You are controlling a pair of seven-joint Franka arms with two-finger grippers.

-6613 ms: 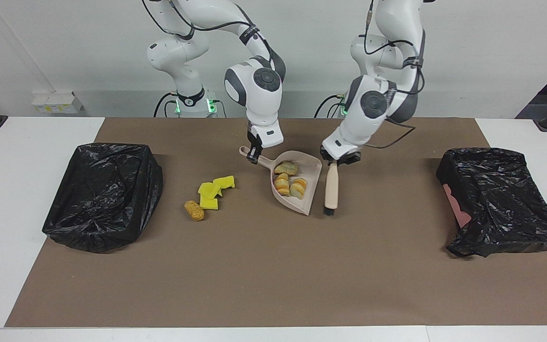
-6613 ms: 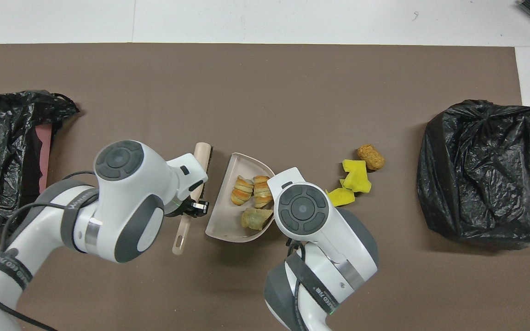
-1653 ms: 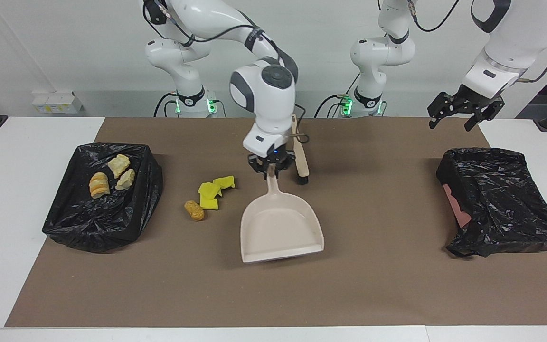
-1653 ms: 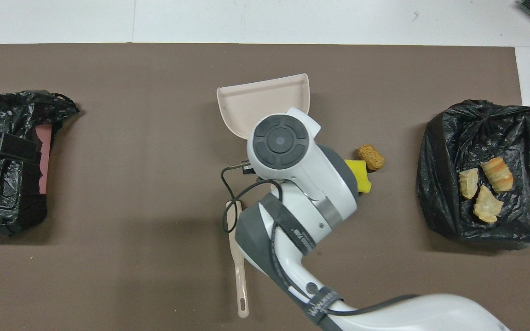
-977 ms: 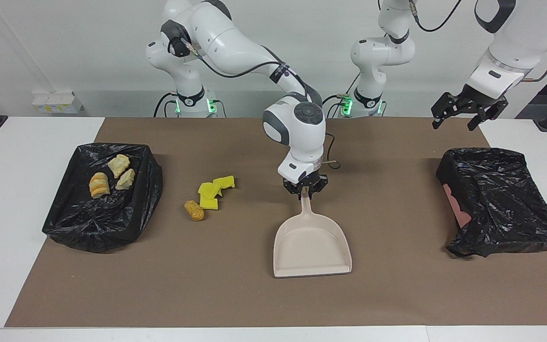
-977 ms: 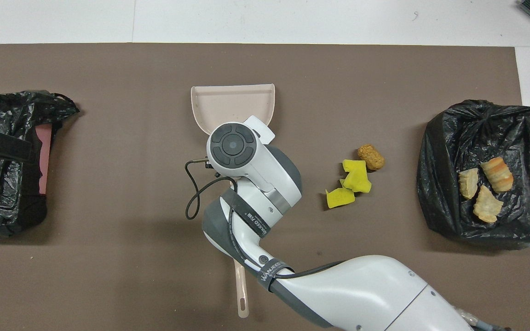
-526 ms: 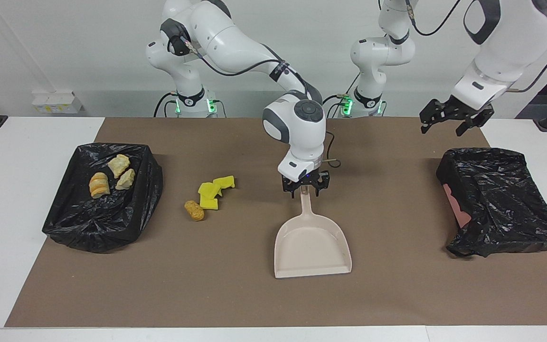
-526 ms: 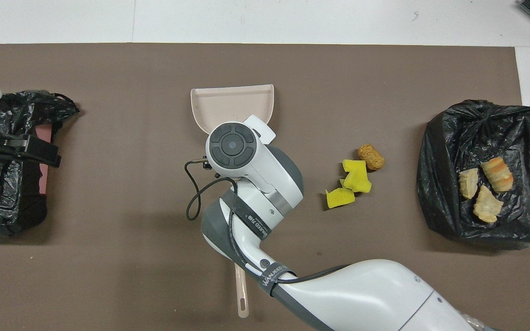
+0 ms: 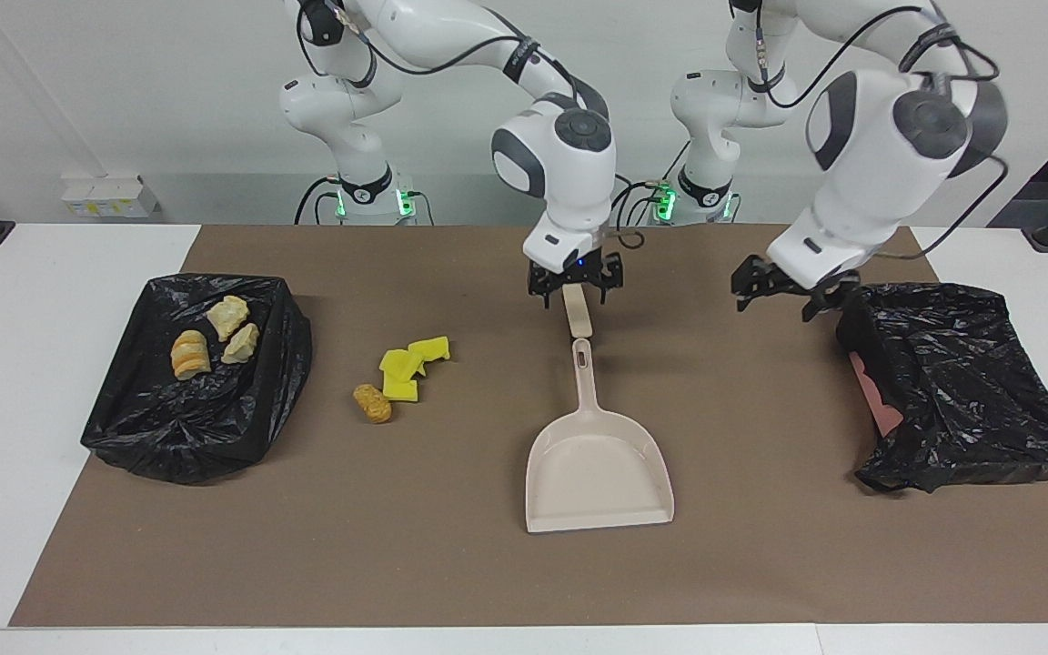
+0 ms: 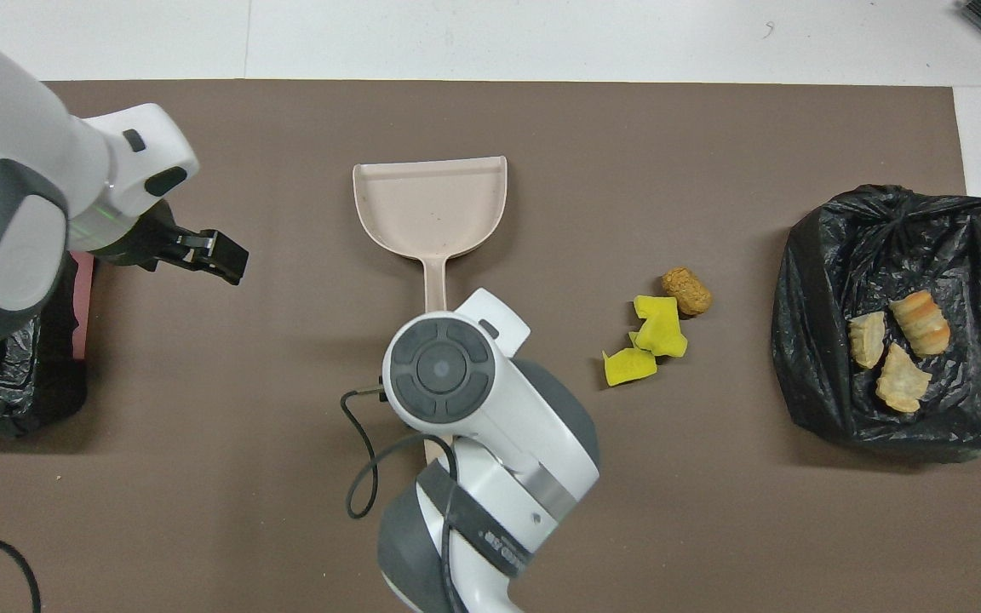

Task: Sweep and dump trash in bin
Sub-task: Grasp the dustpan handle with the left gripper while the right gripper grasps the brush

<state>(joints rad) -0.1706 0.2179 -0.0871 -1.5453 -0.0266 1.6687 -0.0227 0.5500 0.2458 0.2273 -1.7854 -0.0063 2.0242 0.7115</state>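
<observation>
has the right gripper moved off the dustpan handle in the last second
Yes. The right gripper has let go, open, and risen toward the robots, away from the dustpan, which stays flat on the mat.

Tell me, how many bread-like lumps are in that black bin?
3, all lying together on the black liner of the bin at the right arm's end: one ridged golden lump and two paler lumps. None looks hidden.

No readable text, label, brand, number or sign on anything in either view. Dark band on right arm carries faint pale lettering, too small to make out.
</observation>
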